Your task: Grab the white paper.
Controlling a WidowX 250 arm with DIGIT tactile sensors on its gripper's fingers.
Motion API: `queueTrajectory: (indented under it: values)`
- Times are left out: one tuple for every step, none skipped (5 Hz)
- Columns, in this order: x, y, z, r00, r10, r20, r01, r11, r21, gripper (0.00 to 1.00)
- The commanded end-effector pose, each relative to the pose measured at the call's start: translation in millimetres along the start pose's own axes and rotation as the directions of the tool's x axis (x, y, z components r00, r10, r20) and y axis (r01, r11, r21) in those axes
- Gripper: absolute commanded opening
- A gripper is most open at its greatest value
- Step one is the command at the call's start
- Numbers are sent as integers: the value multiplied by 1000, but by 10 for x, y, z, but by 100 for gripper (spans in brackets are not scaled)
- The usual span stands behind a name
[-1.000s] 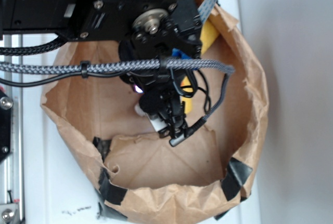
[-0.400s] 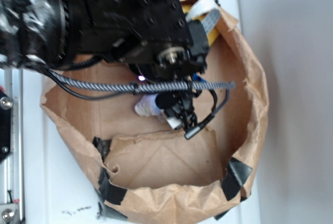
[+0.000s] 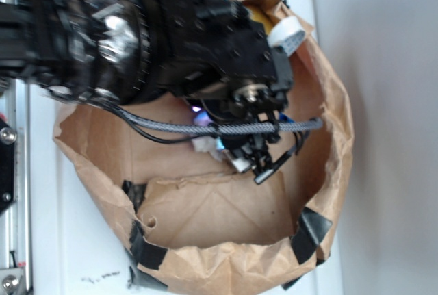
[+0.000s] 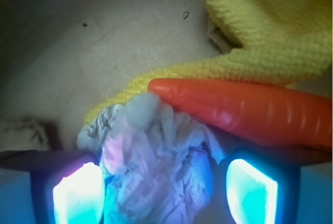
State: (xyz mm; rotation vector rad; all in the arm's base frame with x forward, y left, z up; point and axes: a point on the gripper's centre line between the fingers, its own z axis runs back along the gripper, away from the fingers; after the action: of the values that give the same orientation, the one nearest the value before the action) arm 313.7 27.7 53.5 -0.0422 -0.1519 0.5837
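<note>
- Gripper (image 4: 165, 193): jaws stood apart, one pad each side of the paper (image 4: 156, 161); contact could not be confirmed.
- Paper sat centred between the pads, at 6 o'clock.
- Carrot (image 4: 244, 112) touched it at 1 o'clock.
- Cloth (image 4: 270, 31) lay beyond, at 12 to 2 o'clock.

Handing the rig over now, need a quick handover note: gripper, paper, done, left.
Gripper: down inside the brown paper bag, open, one finger either side of the white paper; pads not clearly pressing on it.
White paper: on the bag floor between the fingers, its top edge against the tip of the orange toy carrot, which lies along the yellow cloth.
Done: approach and straddle.
Left: close on the wad alone and lift; the carrot sits close to one finger.
</note>
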Motion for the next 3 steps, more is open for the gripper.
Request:
queueTrajectory:
  values:
    - [89, -112, 61, 999, 17, 27, -17, 1000, 10, 0]
    - [64, -67, 104, 1000, 6, 23, -6, 1000, 5, 0]
    - [40, -44, 266, 1000, -9, 10, 10, 999, -32, 0]
